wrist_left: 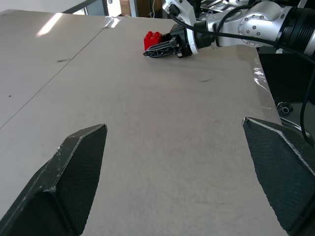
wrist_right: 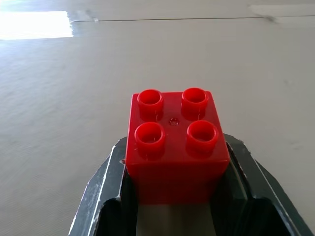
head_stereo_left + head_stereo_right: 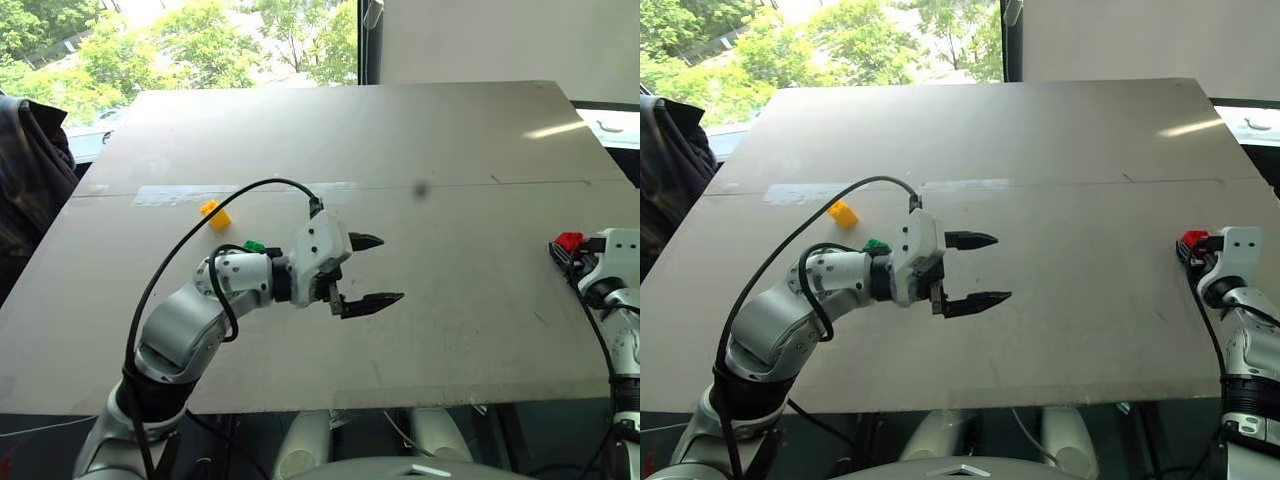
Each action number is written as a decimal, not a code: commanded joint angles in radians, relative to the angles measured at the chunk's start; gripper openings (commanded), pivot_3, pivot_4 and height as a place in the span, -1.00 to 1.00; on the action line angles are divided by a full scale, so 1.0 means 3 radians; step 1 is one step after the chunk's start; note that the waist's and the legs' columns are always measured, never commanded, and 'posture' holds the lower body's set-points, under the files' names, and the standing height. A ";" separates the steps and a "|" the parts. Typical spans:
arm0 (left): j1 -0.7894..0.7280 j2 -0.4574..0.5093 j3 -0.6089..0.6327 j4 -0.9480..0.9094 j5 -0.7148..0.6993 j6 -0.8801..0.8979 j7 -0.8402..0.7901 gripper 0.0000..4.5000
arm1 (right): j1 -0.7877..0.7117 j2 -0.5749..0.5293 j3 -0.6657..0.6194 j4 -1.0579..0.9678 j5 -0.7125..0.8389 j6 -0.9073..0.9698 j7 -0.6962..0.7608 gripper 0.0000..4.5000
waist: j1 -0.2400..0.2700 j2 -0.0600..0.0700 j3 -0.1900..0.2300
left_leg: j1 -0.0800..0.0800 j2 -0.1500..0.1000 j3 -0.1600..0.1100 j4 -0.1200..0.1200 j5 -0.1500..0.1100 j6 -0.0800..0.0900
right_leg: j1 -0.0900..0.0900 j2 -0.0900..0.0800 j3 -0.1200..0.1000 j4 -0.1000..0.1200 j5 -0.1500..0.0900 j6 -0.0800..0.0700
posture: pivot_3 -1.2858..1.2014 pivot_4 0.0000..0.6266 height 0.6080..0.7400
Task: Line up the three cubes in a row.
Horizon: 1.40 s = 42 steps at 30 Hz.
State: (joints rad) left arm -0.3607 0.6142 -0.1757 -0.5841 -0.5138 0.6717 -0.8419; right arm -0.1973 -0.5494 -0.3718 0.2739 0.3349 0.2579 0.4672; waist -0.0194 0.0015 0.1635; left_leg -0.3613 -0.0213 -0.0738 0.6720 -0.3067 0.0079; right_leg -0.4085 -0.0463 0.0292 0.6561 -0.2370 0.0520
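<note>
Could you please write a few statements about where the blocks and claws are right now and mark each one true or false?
1. The right claw is closed on the red block. True.
2. The left claw holds the green block. False: it is open and empty; the green block sits on the table behind its wrist.
3. The yellow block lies on the table, apart from both claws. True.
4. The three blocks already form a row. False: the red one is far to the right, near the table's edge.
5. The red block's studs face down. False: they face up.
</note>
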 commanded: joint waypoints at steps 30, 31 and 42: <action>0.0175 0.0382 0.0088 -0.0054 0.0046 -0.0112 -0.0223 1.00 | 0.0532 0.0182 0.1320 -0.1069 -0.0160 -0.0716 0.1168 -0.40 | 0.0007 -0.0016 0.0008 | -0.0001 -0.0002 -0.0004 0.0001 0.0001 -0.0001 | -0.0004 0.0000 -0.0005 0.0003 -0.0001 0.0000 | 0.03 -0.52 1.00; 0.0110 0.0370 0.0079 -0.0063 0.0027 -0.0055 -0.0212 1.00 | 0.0361 0.0108 0.1384 -0.0838 -0.0106 -0.0835 0.1532 -0.40 | -0.0002 -0.0018 0.0012 | -0.0001 -0.0002 -0.0003 0.0001 0.0000 -0.0001 | -0.0004 0.0000 -0.0005 0.0002 -0.0001 0.0000 | 0.03 -0.52 1.00; 0.0073 0.0391 0.0123 -0.0175 0.0015 0.0091 -0.0114 1.00 | -0.1177 -0.0036 0.1846 0.1364 -0.0282 -0.1869 0.3716 -0.40 | -0.0069 -0.0032 0.0022 | -0.0001 0.0004 -0.0004 0.0003 0.0002 -0.0003 | -0.0004 -0.0002 -0.0004 0.0003 0.0001 0.0000 | 0.03 -0.52 1.00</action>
State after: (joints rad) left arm -0.3413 0.7228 -0.1641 -0.5892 -0.5016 0.6970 -0.8873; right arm -0.5370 -0.5561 0.1735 0.6265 0.2732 -0.2454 1.5178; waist -0.0400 -0.0080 0.1700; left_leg -0.3616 -0.0198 -0.0756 0.6730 -0.3050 0.0050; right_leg -0.4096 -0.0468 0.0276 0.6569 -0.2368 0.0519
